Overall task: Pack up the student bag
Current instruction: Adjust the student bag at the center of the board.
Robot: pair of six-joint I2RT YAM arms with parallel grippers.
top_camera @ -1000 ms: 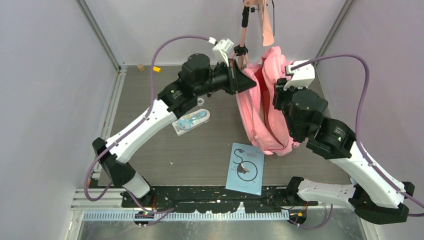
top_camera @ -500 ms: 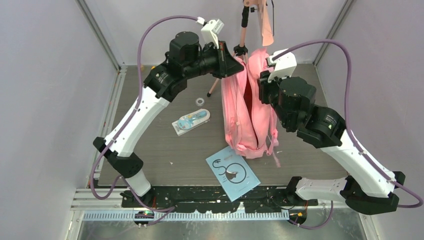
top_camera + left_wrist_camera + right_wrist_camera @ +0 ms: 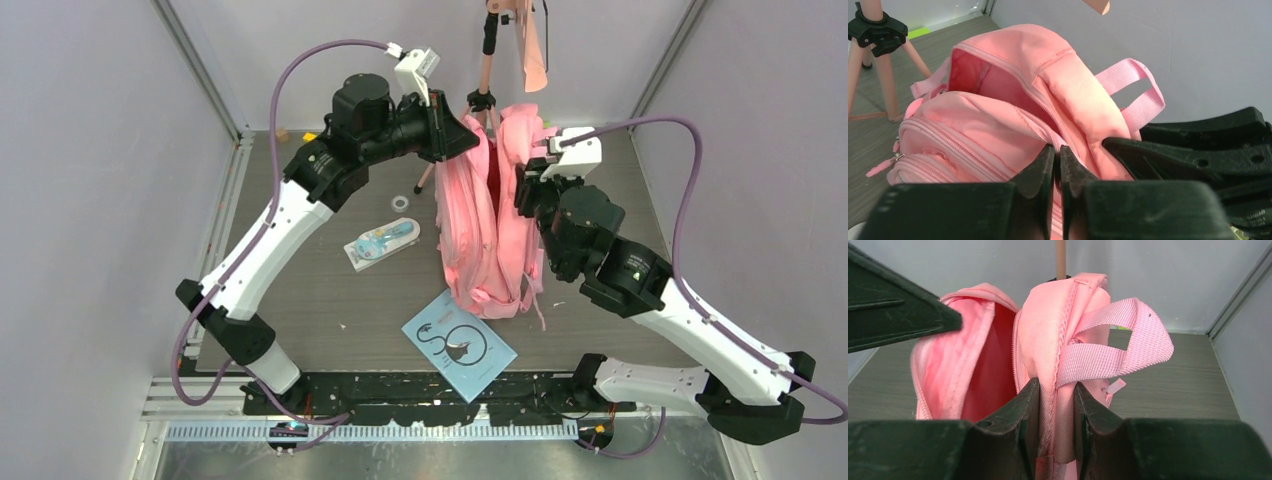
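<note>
The pink student bag point(image 3: 492, 232) stands upright at mid table, held up by both arms, its main compartment gaping. My left gripper point(image 3: 1058, 150) is shut on the zipper edge of the bag's front panel point(image 3: 993, 130). My right gripper point(image 3: 1054, 390) is shut on the back panel point(image 3: 1048, 335) just below the carry handle point(image 3: 1133, 347). From above, the left gripper point(image 3: 468, 138) is at the bag's top left rim and the right gripper point(image 3: 520, 175) at its top right. The dark pink lining point(image 3: 993, 370) shows in the opening between them.
A light blue booklet point(image 3: 458, 345) lies in front of the bag near the table's front edge. A packaged blue item point(image 3: 382, 242) and a small white ring point(image 3: 400, 201) lie to the bag's left. A tripod point(image 3: 486, 95) stands behind the bag. Walls close in all round.
Both arms have shifted the upright bag left. The blue booklet slid left and turned.
</note>
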